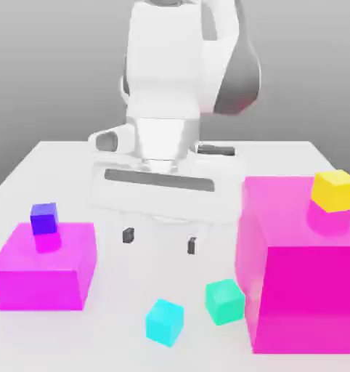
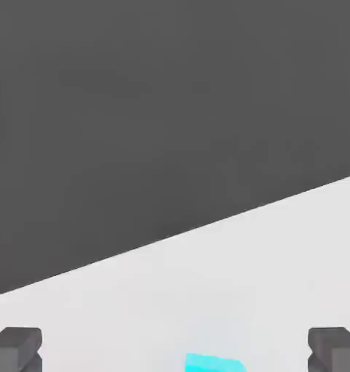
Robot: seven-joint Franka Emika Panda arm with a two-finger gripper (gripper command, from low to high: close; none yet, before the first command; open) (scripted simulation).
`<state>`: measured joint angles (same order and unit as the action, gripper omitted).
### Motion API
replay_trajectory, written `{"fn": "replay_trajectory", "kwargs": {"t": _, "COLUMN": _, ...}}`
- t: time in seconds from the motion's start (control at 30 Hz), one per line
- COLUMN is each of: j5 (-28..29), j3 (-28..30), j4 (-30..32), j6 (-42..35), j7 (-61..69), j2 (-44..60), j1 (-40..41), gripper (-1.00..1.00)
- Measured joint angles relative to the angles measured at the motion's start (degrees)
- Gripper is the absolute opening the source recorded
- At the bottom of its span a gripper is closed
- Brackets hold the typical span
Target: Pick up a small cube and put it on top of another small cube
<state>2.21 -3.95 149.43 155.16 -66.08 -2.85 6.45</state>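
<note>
Gripper (image 1: 160, 240) wide open, holding nothing, above the table; small cyan cube (image 1: 165, 322) lies apart from small yellow cube (image 1: 335, 190).

Exterior view: bright, even, diffuse light w/ no hard glare; the white table (image 1: 54, 163) is nearly blown out, so the pale arm (image 1: 171, 65) blends into it, and shadows are faint, soft patches at most. Colours very saturated — the big magenta block (image 1: 301, 290) has a lighter top vs darker front face, suggesting light from above, and the yellow cube (image 1: 335, 190) leaves a pinkish tint under it rather than a dark shadow. Hand view: flat dark grey backdrop over a pale surface, edges soft/slightly blurry, no visible edge distortion.
</note>
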Motion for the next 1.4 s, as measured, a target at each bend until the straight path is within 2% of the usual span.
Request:
{"fn": "replay_trajectory", "kwargs": {"t": 0.13, "j5": -0.6, "j3": 0.2, "j4": 3.3, "j6": 4.6, "j7": -3.1, "j2": 8.3, "j1": 0.0, "gripper": 0.00}}
{"fn": "replay_trajectory", "kwargs": {"t": 0.33, "j5": 0.8, "j3": 2.0, "j4": 2.0, "j6": 14.2, "j7": -5.0, "j2": 20.7, "j1": -1.4, "gripper": 0.00}}
{"fn": "replay_trajectory", "kwargs": {"t": 0.37, "j5": 1.0, "j3": 2.3, "j4": 1.8, "j6": 15.3, "j7": -5.1, "j2": 22.1, "j1": -1.6, "gripper": -1.00}}
{"fn": "replay_trajectory", "kwargs": {"t": 0.6, "j5": 1.2, "j3": 2.2, "j4": 1.8, "j6": 15.4, "j7": -5.3, "j2": 22.1, "j1": -1.5, "gripper": -1.00}}
{"fn": "replay_trajectory", "kwargs": {"t": 0.8, "j5": -0.7, "j3": 0.6, "j4": 3.7, "j6": 6.6, "j7": -3.6, "j2": 11.3, "j1": -0.6, "gripper": -1.00}}
{"fn": "replay_trajectory", "kwargs": {"t": 0.87, "j5": -0.4, "j3": -1.1, "j4": 2.5, "j6": 5.4, "j7": 0.6, "j2": 11.0, "j1": -1.0, "gripper": -1.00}}
{"fn": "replay_trajectory", "kwargs": {"t": 1.17, "j5": 9.9, "j3": -2.1, "j4": -4.8, "j6": -1.2, "j7": 23.5, "j2": 11.8, "j1": 0.3, "gripper": -1.00}}
{"fn": "replay_trajectory", "kwargs": {"t": 1.4, "j5": 16.5, "j3": -4.5, "j4": -11.0, "j6": -10.2, "j7": 40.2, "j2": 9.2, "j1": -1.3, "gripper": -1.00}}
